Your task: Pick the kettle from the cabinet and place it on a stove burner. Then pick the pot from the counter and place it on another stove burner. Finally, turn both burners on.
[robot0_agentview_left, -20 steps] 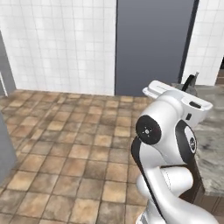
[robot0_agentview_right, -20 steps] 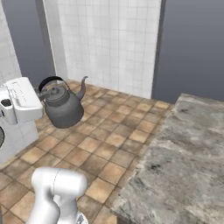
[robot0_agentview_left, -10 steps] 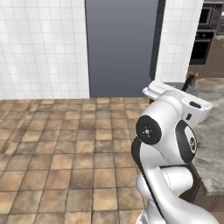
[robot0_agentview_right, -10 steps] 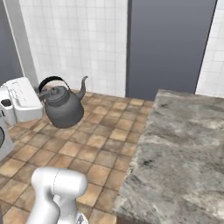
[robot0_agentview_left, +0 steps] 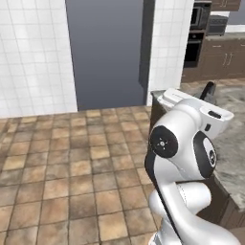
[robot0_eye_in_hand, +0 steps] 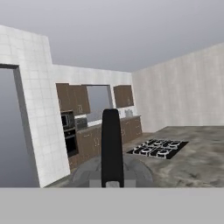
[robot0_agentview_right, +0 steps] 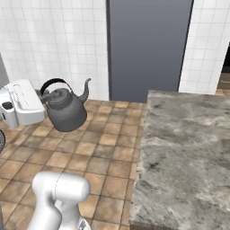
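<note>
While gripper (robot0_agentview_right: 44, 93) clamps black arched handle, kettle (robot0_agentview_right: 65, 110) hangs in air over brown floor tiles (robot0_agentview_right: 108, 155), clear of counter (robot0_agentview_right: 188, 152), off its left edge in right base view. Jaws nearly fully closed on handle. Spout points toward counter. Hand view: handle (robot0_eye_in_hand: 111, 146) upright in foreground, kettle lid below it; black cooktop (robot0_eye_in_hand: 158, 148) with light grey grates set into counter, well apart from kettle.
</note>
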Tool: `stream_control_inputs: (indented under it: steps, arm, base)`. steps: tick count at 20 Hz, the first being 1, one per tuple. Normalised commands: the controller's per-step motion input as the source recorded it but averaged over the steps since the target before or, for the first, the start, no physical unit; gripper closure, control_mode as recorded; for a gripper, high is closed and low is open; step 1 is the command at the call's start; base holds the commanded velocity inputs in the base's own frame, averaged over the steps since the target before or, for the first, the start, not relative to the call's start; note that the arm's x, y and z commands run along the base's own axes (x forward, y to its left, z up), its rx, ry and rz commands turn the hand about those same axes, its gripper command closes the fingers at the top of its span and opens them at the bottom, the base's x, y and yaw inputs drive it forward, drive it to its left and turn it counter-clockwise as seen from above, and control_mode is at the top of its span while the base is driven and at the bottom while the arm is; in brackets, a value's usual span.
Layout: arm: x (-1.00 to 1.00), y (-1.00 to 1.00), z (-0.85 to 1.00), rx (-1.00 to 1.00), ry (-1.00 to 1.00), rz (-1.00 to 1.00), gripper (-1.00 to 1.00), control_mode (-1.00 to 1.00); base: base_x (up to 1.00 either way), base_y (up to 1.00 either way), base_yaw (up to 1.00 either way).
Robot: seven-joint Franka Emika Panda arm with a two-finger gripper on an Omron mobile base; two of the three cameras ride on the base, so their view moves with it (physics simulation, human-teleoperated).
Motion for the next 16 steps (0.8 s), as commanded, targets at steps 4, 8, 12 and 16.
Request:
stream_control_inputs:
  steps: [4,8,12,16]
  arm:
    - [0.0,0.0,0.0,0.0,0.0,0.0,1.0,1.0]
    - [0.0,0.0,0.0,0.0,0.0,0.0,1.0,1.0]
    - [0.0,0.0,0.0,0.0,0.0,0.0,1.0,1.0]
    - [0.0,0.0,0.0,0.0,0.0,0.0,1.0,1.0]
  base:
    - [-0.01,1.0,-0.23]
    - [0.0,0.9,-0.18]
    - [0.1,0.72,-0.18]
    - [0.23,0.83,-0.24]
